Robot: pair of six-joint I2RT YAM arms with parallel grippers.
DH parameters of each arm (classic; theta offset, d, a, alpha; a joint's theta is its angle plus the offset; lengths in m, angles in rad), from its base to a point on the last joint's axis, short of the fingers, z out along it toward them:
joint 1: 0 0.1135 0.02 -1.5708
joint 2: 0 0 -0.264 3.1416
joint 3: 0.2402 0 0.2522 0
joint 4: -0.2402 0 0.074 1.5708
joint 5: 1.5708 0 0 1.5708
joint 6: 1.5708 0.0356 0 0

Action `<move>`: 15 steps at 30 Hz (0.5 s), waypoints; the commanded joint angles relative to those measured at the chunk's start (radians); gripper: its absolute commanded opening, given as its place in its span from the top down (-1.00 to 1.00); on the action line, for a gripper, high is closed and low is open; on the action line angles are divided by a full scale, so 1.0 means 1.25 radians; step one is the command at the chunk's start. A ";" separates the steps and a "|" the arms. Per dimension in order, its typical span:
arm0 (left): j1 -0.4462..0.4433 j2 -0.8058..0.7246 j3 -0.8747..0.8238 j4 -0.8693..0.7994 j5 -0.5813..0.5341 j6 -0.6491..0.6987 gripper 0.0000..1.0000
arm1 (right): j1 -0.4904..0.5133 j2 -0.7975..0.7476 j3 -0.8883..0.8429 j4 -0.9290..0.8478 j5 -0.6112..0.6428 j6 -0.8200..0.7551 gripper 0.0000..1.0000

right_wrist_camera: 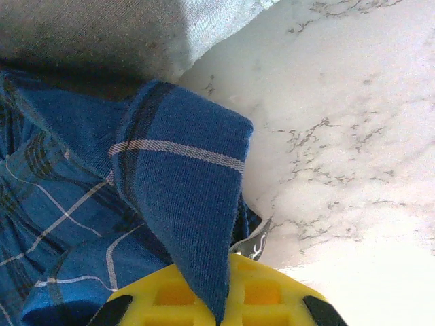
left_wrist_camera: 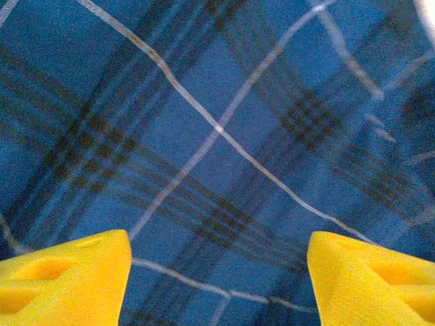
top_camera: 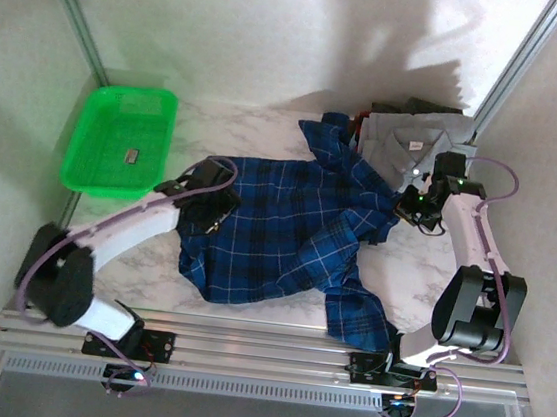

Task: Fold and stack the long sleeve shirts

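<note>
Marble-patterned white worktop (top_camera: 267, 132) is covered at its centre by a dark blue plaid long sleeve shirt (top_camera: 286, 230), spread out and rumpled, and a plain grey collared shirt (top_camera: 417, 144) is laid in the far right corner. A fold of the plaid cloth is clamped in the right gripper (right_wrist_camera: 217, 302). The left gripper (left_wrist_camera: 217, 272) is held over the plaid with its jaws parted.

No writing, label, brand or number is legible in any view.

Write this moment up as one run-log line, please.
plaid shirt: spread out, not yet folded | left gripper: open above shirt body | right gripper: shut on a shirt fold | grey shirt: far right
</note>
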 commanded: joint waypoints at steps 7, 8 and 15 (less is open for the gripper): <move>0.015 -0.105 -0.164 -0.091 0.065 0.084 -0.26 | -0.006 -0.025 -0.003 -0.029 0.031 -0.001 0.99; 0.014 -0.150 -0.212 -0.098 0.070 0.063 -0.25 | -0.005 -0.023 -0.003 -0.028 0.030 0.002 0.99; 0.032 -0.424 -0.399 -0.287 0.007 -0.028 -0.35 | -0.005 0.002 0.019 -0.014 0.015 0.018 0.99</move>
